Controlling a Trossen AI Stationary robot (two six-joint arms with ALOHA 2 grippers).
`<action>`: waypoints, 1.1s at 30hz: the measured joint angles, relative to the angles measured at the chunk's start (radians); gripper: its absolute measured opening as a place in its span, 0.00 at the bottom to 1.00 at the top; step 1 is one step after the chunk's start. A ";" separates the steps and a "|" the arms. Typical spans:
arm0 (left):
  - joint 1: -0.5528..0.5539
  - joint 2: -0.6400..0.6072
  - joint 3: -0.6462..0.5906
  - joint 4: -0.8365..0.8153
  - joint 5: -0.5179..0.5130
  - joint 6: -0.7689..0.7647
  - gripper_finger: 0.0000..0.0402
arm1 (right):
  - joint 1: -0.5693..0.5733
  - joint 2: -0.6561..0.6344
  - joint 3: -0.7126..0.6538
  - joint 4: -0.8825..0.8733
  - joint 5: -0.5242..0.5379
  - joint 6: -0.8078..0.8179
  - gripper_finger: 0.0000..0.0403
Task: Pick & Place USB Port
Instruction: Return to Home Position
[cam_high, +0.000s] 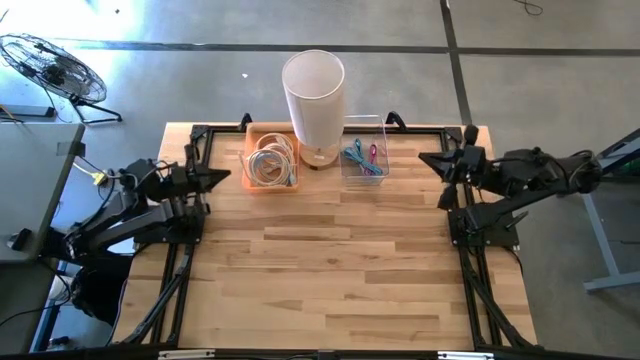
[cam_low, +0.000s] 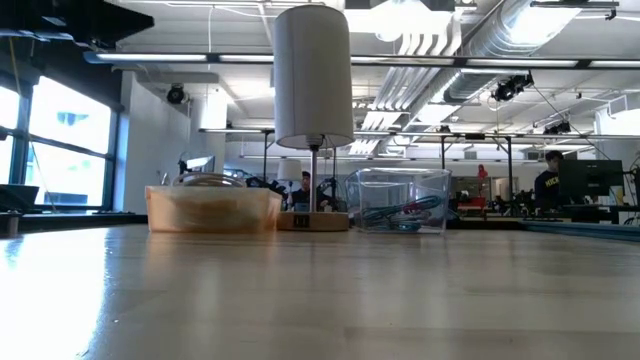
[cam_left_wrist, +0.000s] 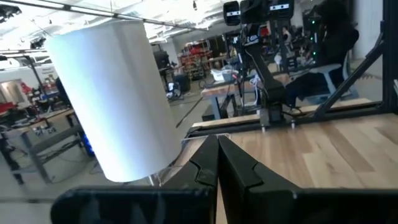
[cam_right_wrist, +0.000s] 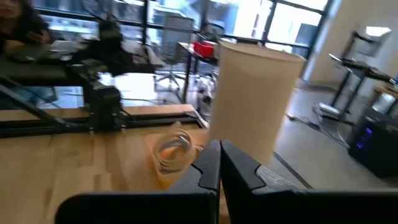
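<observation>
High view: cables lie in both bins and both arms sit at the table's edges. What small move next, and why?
Probably only settling each arm into rest: the left gripper and right gripper are shut, empty, clear of the orange bin and transparent bin.

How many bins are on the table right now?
2. The orange bin, holding coiled white cable, sits left of the lamp in the high view; the transparent bin, holding coloured cables, sits right of it. Nothing suggests a hidden one.
</observation>
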 joint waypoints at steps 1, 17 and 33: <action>0.000 0.000 -0.012 0.013 0.002 -0.005 0.00 | 0.000 0.011 0.000 0.019 -0.013 -0.014 0.00; 0.000 -0.001 -0.177 0.186 0.016 -0.044 0.00 | -0.096 0.204 0.000 0.280 -0.251 -0.081 0.00; 0.000 0.000 -0.333 0.244 0.071 -0.088 0.00 | -0.196 0.222 0.000 0.302 -0.372 -0.059 0.00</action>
